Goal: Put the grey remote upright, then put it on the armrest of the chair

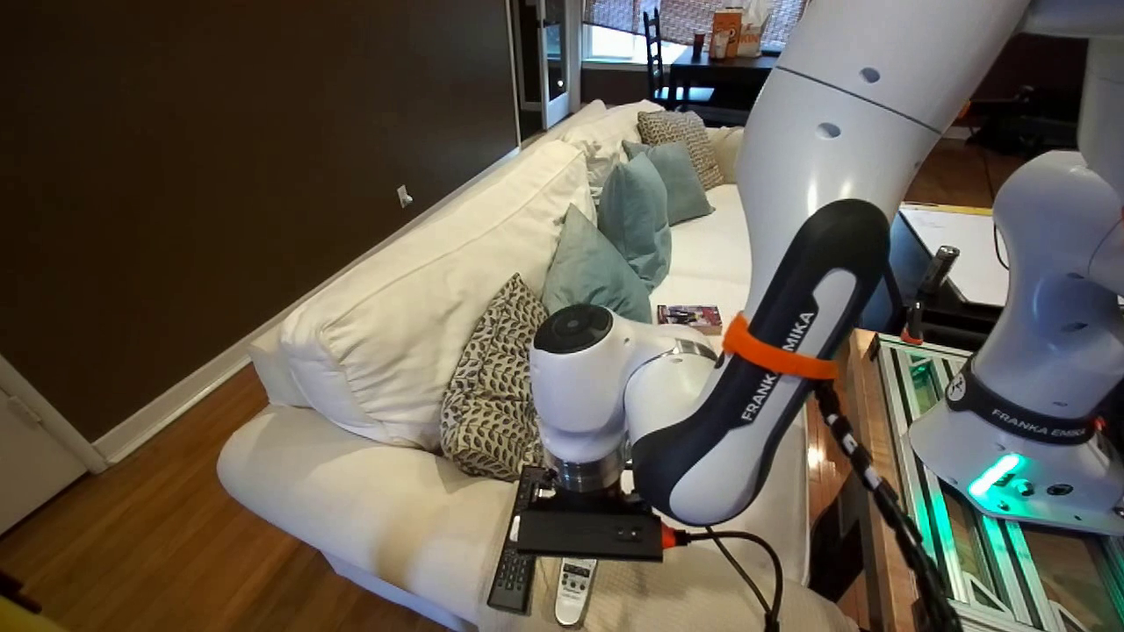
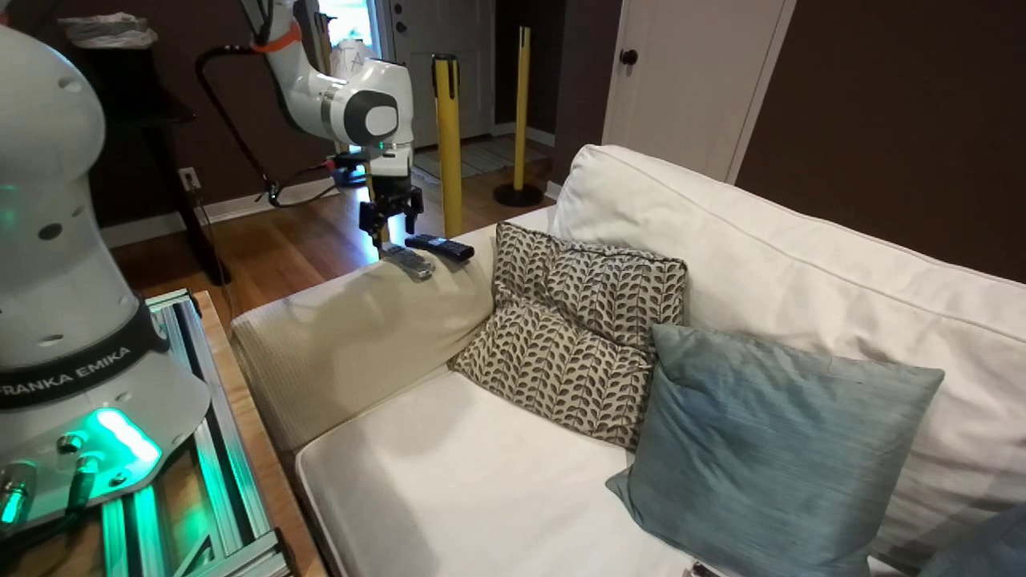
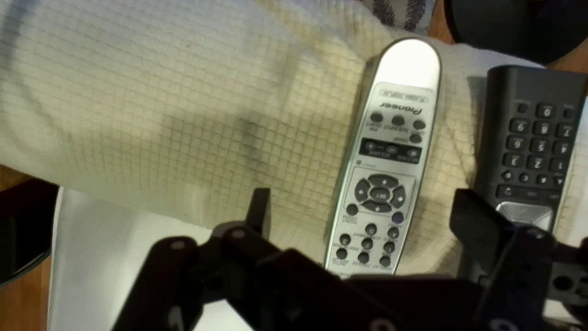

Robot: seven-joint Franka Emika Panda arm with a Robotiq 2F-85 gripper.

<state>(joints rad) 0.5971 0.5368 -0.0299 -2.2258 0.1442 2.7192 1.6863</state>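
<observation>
The grey remote [image 3: 383,168] lies flat, buttons up, on the white armrest [image 3: 183,115]; its near end is hidden behind the gripper in the wrist view. It also shows in both exterior views [image 1: 574,590] [image 2: 410,262], on the armrest [image 1: 351,500] [image 2: 377,316]. My gripper [image 3: 362,195] is open above the remote, with one finger on each side of it and fabric visible between. In an exterior view the gripper [image 2: 394,232] points down over the remote's far end, its fingertips above the fabric, not touching it.
The longer black remote [image 3: 528,133] lies beside the grey one, partly under one finger in the wrist view. A patterned cushion [image 2: 577,320] leans on the sofa by the armrest. Blue cushions [image 2: 785,449] stand farther along. Yellow posts [image 2: 449,144] stand behind the armrest.
</observation>
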